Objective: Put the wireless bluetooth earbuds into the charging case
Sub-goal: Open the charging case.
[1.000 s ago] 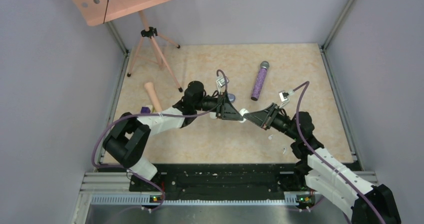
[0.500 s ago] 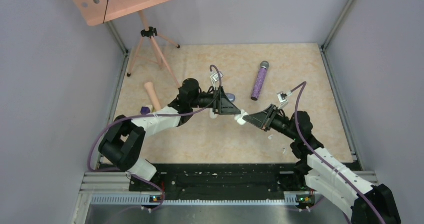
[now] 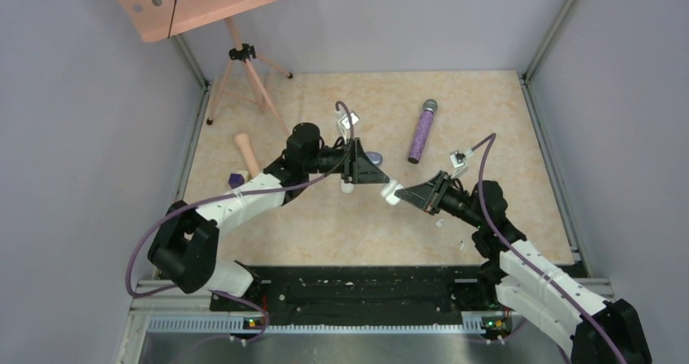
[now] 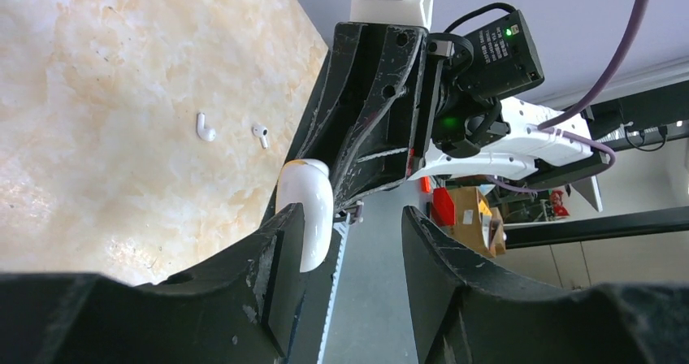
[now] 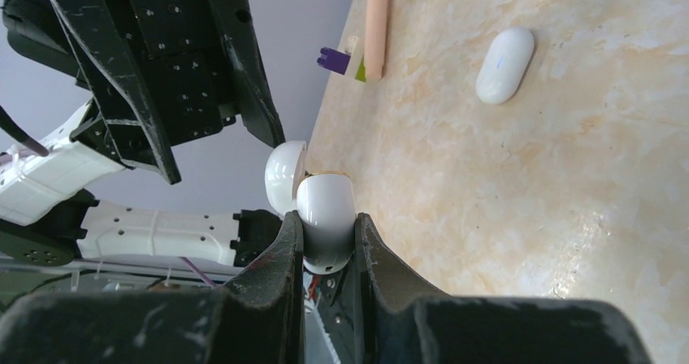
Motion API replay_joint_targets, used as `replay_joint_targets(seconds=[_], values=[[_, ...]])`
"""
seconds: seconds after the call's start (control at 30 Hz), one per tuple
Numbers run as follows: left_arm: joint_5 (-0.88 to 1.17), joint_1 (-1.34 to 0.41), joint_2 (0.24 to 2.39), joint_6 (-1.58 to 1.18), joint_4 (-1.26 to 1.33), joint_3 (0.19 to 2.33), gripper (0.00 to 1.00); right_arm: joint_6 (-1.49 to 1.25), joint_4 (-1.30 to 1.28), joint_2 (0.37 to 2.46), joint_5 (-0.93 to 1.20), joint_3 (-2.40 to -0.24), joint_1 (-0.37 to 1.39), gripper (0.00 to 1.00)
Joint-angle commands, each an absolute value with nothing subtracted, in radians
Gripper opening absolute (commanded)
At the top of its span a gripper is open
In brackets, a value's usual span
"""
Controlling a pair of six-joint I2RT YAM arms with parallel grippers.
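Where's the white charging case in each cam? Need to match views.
Top external: white charging case at centre, at the tip of the right gripper.
Left wrist: case lower centre, beside the left-hand finger.
Right wrist: case lower centre-left, lid open, between the fingers.
Shared landmark: the right gripper clamped on it.

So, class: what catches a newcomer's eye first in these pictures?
The white charging case, lid open, is clamped in the right gripper at mid-table, the open left gripper beside it. Two white earbuds lie loose near the right arm. A purple glitter microphone lies farther back.
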State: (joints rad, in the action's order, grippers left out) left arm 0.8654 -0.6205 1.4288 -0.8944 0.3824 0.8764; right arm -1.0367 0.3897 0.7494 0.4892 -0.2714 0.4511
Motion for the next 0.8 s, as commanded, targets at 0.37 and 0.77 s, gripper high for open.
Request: replay_joint_targets(seconds=[0.37, 0.77], values=[[0.751, -0.578, 1.347, -0.918, 0.179, 1.003, 0.45, -0.836, 0.184, 0.702, 0.361, -0.391, 0.454, 0.0], [0.636, -0.497, 1.347, -1.032, -0.31, 1.217, 0.57, -0.294, 0.167, 0.586, -0.048, -0.411, 0.667, 0.0]])
